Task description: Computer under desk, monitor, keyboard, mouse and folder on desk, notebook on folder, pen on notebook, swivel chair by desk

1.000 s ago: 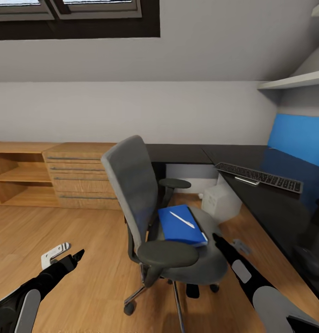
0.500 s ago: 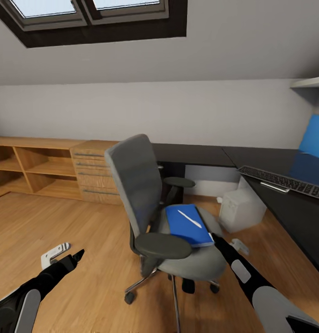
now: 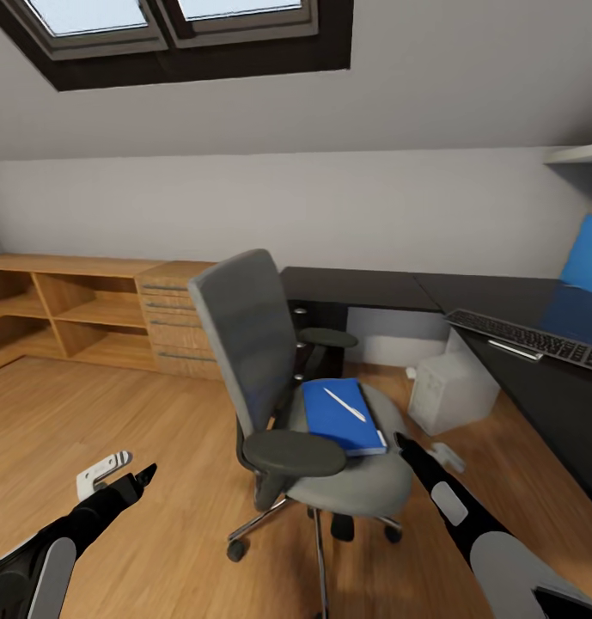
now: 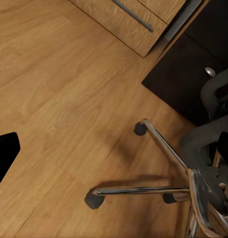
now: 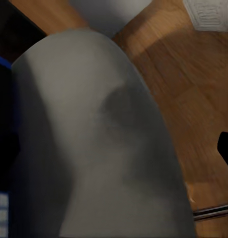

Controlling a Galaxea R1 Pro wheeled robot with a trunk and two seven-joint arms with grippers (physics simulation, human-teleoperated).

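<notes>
Your right claw [image 3: 401,444] sits by the swivel chair [image 3: 278,378], grip unclear, holding nothing; folder [image 3: 340,416] and pen [image 3: 344,404] still wait at twelve o'clock, keyboard [image 3: 527,339] already on the worktop [image 3: 373,288].

I am in a home attic room fitted out as a study. The ceiling slopes down over the desk [image 3: 364,288], with a skylight [image 3: 171,26] set in it above and to the left. The black desk turns a corner along the white wall and carries a keyboard [image 3: 527,337]. A grey swivel chair [image 3: 283,378] stands in front of the desk. Left of the desk, across a narrow gap, run light wooden drawers [image 3: 180,322] and open shelves [image 3: 64,314]. The wooden floor [image 3: 98,413] is plank laminate.
</notes>
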